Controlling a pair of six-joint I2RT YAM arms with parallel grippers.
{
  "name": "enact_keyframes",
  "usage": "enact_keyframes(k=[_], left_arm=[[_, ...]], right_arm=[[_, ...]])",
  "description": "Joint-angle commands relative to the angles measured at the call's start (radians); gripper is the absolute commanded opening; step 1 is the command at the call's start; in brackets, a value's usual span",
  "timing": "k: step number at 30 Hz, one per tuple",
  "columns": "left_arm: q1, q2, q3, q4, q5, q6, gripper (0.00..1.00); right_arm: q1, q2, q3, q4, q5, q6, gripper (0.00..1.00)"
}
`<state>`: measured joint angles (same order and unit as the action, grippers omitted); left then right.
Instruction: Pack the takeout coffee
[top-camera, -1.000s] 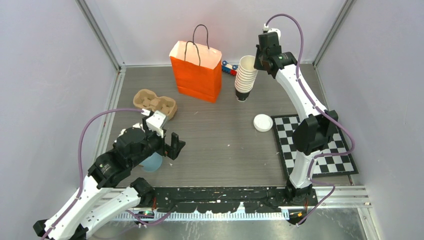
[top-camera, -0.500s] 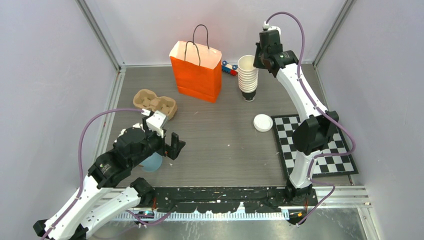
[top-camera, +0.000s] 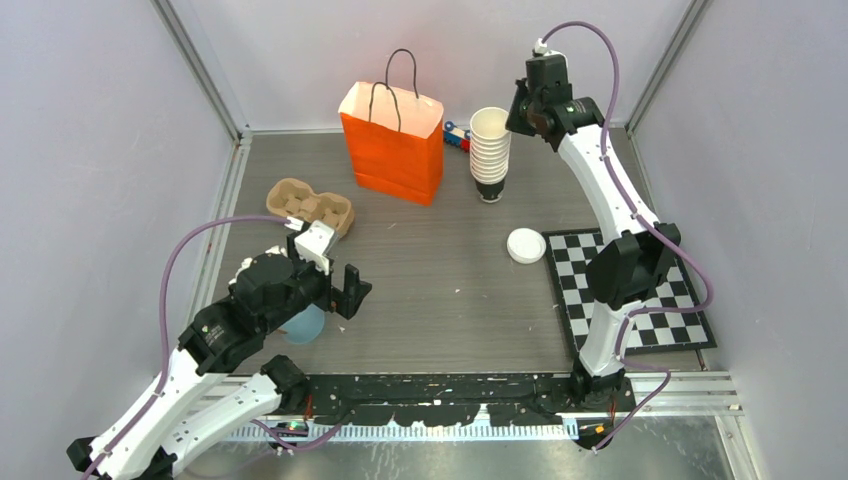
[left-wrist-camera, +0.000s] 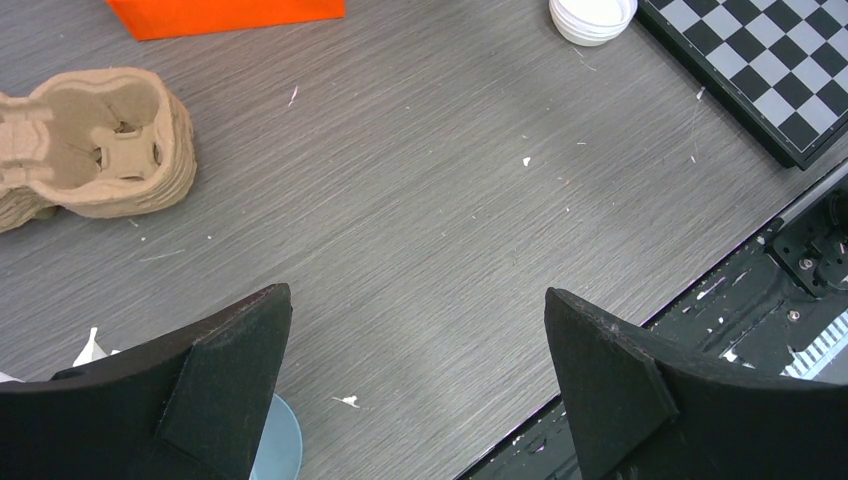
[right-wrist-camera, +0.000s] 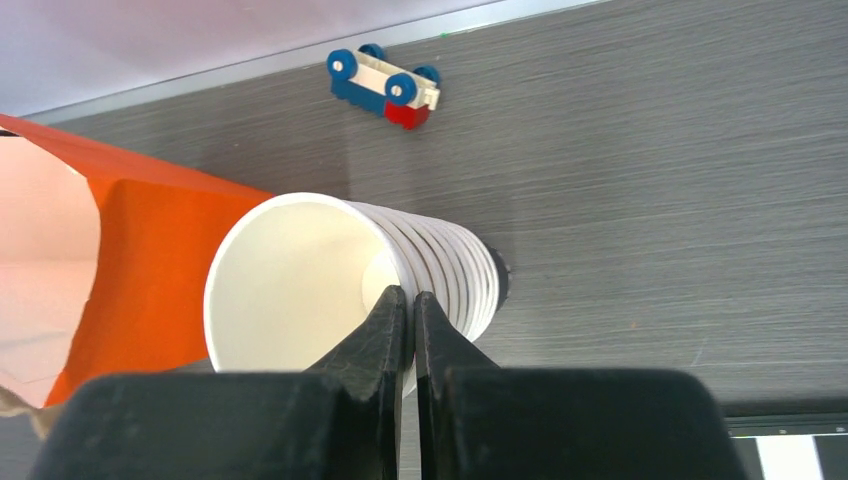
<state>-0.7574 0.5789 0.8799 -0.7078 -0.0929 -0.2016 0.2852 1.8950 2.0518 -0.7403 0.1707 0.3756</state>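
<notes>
While right hand (right-wrist-camera: 408, 297) pinches the cup stack (right-wrist-camera: 290, 285), white lid (top-camera: 525, 245) sits apart

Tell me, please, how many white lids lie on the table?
1: the lid lies at the far-left corner of the checkerboard; more may be stacked beneath it.

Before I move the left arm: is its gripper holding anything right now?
No, the left gripper stands wide open above the table, with only tabletop showing between its fingers.
</notes>
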Motion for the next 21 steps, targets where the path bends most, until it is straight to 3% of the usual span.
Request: enact_keyframes(k=[1, 6, 14, 21], left_arm=[[-0.003, 0.003, 0.001, 0.031, -0.002, 0.004, 1.0], [-0.003, 0.001, -0.001, 0.032, -0.002, 0.003, 1.0], [-0.002, 0.004, -0.001, 0.03, -0.001, 0.002, 1.0], [-0.002, 0.008, -0.001, 0.03, -0.001, 0.002, 1.0]], right_arm=[[-0.046, -0.051, 0.024, 0.05, -0.108, 0.1, 0.0], [-0.059, -0.059, -0.011, 0.039, -0.085, 0.072, 0.14], [-0.06, -0.031, 0.036, -0.031, -0.046, 0.016, 0.26], [-0.061, 0.001, 0.105, -0.089, 0.001, -0.033, 0.26]])
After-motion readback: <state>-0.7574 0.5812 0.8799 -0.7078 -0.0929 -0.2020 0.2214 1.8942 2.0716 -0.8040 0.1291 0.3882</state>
